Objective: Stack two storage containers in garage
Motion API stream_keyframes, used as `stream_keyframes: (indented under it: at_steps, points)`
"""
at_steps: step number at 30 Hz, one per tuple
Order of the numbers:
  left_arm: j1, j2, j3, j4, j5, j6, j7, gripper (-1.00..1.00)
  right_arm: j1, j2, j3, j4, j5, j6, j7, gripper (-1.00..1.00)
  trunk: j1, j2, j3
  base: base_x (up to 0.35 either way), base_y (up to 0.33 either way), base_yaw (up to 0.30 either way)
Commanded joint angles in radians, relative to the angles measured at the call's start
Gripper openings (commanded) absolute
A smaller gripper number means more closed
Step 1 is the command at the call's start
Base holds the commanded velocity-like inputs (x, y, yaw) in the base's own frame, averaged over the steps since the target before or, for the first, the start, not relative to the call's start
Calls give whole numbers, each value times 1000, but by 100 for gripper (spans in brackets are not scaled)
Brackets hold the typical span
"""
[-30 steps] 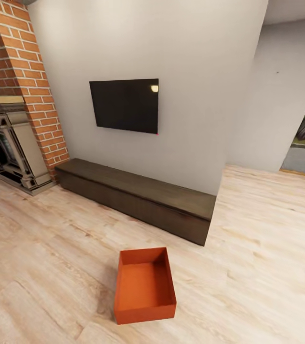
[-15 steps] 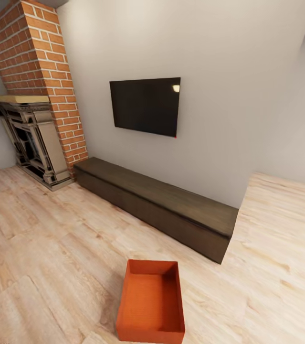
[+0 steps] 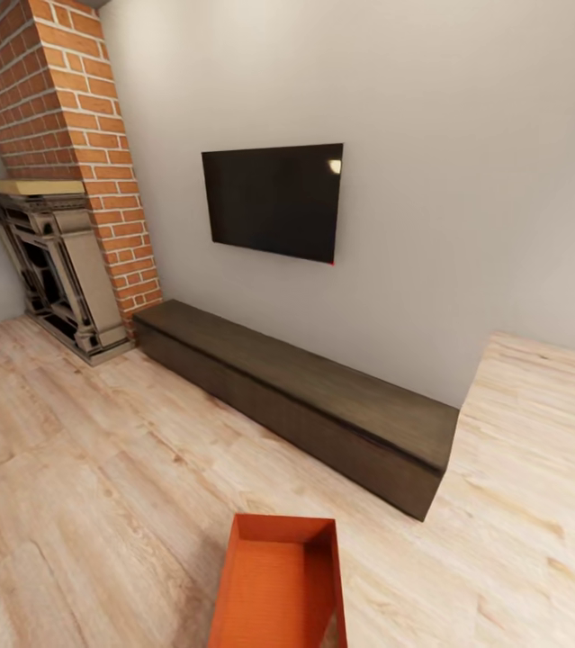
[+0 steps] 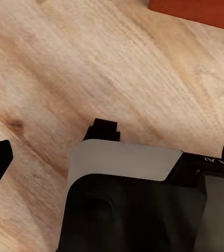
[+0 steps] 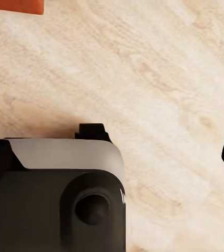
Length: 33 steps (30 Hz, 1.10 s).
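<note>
Living room (image 3: 80, 468), light plank floor: one storage container (image 3: 278, 589) lay in front of the long dark cabinet (image 3: 305, 396), well apart from it. Probably light, stiff, thin-walled; best gripped at opposite rims. Both pincers empty above planks; spread impossible to tell.

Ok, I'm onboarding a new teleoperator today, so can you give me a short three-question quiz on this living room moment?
1. True or false: the storage container on the wood floor is empty.
2. What hangs on the wall above the long dark cabinet? A) a mirror B) a black TV C) a shelf
3. Fill in: the fireplace stands below a chimney built of ____.

Key: 1 true; 2 B; 3 brick.
</note>
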Motion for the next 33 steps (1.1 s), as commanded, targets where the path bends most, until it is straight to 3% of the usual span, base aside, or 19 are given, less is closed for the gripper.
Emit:
stream_keyframes:
  at_steps: [1, 7, 20, 33]
  points:
    - [-1, 0, 1, 0, 7, 3, 2, 100, -1, 1, 8, 2, -10, -4, -2, 100, 0, 0, -1, 252, 177, 0]
    - [-1, 0, 1, 0, 7, 3, 2, 100, -1, 0, 8, 2, -11, -4, -1, 100, 0, 0, -1, 104, 78, -29]
    - [-1, 0, 2, 0, 8, 3, 2, 100, -1, 1, 7, 2, -10, -4, -1, 100, 0, 0, -1, 2, 8, -175]
    - [-1, -1, 2, 0, 8, 3, 2, 100, -1, 1, 7, 2, -11, -4, 0, 100, 0, 0, -1, 0, 194, -4]
